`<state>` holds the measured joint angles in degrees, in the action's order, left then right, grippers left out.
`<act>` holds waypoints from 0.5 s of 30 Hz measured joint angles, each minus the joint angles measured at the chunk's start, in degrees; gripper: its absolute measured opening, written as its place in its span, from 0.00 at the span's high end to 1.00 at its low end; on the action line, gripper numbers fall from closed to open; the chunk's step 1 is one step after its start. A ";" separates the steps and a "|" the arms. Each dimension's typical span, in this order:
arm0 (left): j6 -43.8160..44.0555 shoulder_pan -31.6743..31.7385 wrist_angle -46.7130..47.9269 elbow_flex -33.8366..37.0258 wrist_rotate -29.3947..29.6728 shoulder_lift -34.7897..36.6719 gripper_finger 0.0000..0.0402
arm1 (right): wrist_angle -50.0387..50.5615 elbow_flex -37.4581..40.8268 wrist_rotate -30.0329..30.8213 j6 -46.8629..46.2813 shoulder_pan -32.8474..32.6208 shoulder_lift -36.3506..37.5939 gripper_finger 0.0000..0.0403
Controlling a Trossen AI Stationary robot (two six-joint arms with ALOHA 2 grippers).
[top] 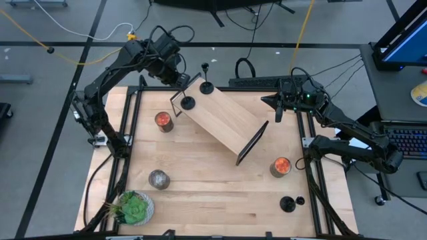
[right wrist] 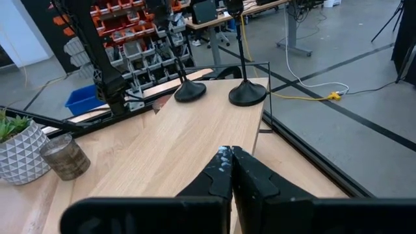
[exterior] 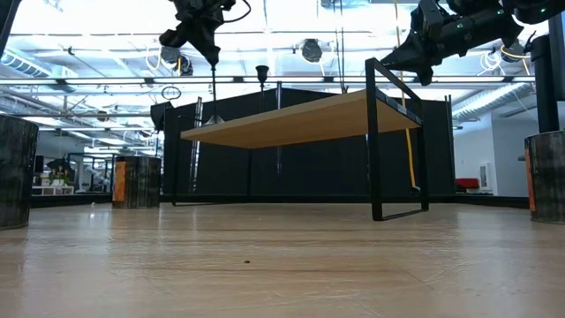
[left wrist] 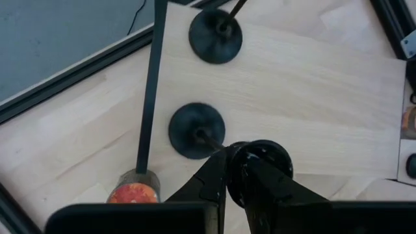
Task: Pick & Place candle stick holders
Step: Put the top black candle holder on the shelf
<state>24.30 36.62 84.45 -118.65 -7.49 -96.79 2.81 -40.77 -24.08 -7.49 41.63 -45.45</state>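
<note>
A small wooden shelf (top: 223,119) on a black frame stands aslant in the middle of the table. Two black candle stick holders stand on its far left end. My left gripper (left wrist: 226,156) is above the nearer one (left wrist: 197,130) and shut on its stem. The other holder (top: 207,87) stands free on its round base just beyond it. A third holder (top: 288,203) stands on the table near the right front. My right gripper (right wrist: 229,156) is shut and empty, hovering above the shelf's right end. My left gripper pinches the upper end of the holder's thin stem (left wrist: 211,143) between its two fingers, coming from above and pointing down. The holder stands upright below the fingers, and its round base (exterior: 206,122) is on the shelf top.
Two jar candles with orange tops (top: 163,121) (top: 281,166) and a grey jar (top: 159,179) stand on the table around the shelf. A green plant in a white pot (top: 133,208) stands at the near left corner. Black frame rails line the table's sides.
</note>
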 joint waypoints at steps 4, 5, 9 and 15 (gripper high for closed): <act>0.11 0.11 -1.65 0.00 -0.01 0.11 0.91 | 0.00 0.00 0.00 0.00 0.00 0.01 1.00; 0.09 0.11 -1.86 -0.01 0.00 0.11 0.91 | 0.00 0.00 0.00 0.01 0.00 0.00 1.00; 0.04 0.11 -2.19 0.00 0.00 0.13 0.91 | 0.00 0.00 0.00 0.02 0.00 0.00 1.00; 0.12 0.14 -2.35 -0.38 0.02 0.13 0.91 | 0.00 0.00 0.00 0.16 0.00 0.00 1.00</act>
<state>24.43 36.77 82.10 -119.03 -7.46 -96.66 2.81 -40.77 -24.08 -7.33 41.63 -45.45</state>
